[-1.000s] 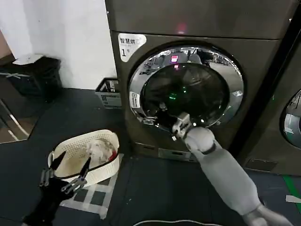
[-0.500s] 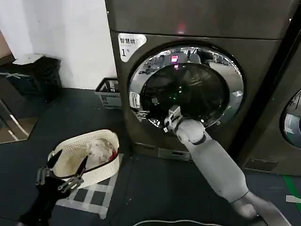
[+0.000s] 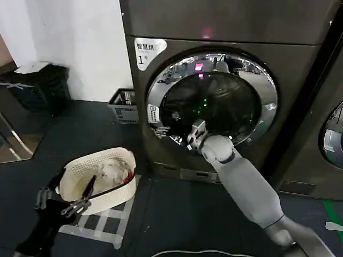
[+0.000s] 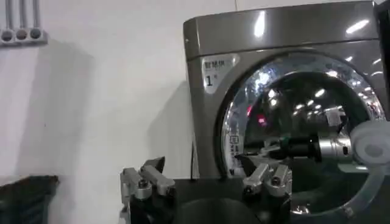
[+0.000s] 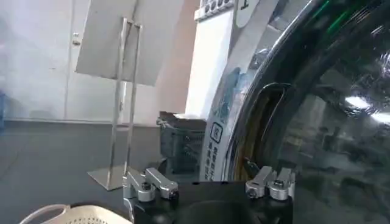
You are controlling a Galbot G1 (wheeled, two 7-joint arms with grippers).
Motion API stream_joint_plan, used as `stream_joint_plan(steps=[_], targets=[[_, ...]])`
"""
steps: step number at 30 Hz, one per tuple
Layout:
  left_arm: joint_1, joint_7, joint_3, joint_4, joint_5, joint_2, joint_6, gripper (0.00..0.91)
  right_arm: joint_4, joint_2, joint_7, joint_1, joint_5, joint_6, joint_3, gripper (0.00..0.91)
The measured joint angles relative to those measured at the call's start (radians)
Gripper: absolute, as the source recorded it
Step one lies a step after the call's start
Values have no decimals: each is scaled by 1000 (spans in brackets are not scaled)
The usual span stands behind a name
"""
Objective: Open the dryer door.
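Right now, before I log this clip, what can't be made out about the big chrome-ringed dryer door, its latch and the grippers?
- Head view: right gripper sits at the chrome-ringed dark-glass dryer door; its own wrist hides any contact.
- Right wrist view: fingertips in view near the bottom edge; door latch unreadable amid glare.
- Head view: left gripper, open, low beside the cream laundry basket; basket contents indistinct.

Setting: laundry room. Numbered dryer [image 3: 214, 80] beside a second machine [image 3: 333, 134], laundry basket [image 3: 96, 179] on dark floor [image 3: 177, 214].

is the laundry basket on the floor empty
No, the cream laundry basket on the floor in front of the dryer holds a bundle of whitish laundry with a bit of red.
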Motion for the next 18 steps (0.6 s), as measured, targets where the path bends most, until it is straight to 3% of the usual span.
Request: stream_joint_plan(steps=[18], targets=[[-19,-28,-17,-11,-6,5,60,907,-6,-38,-190,1,49,20,31,907]])
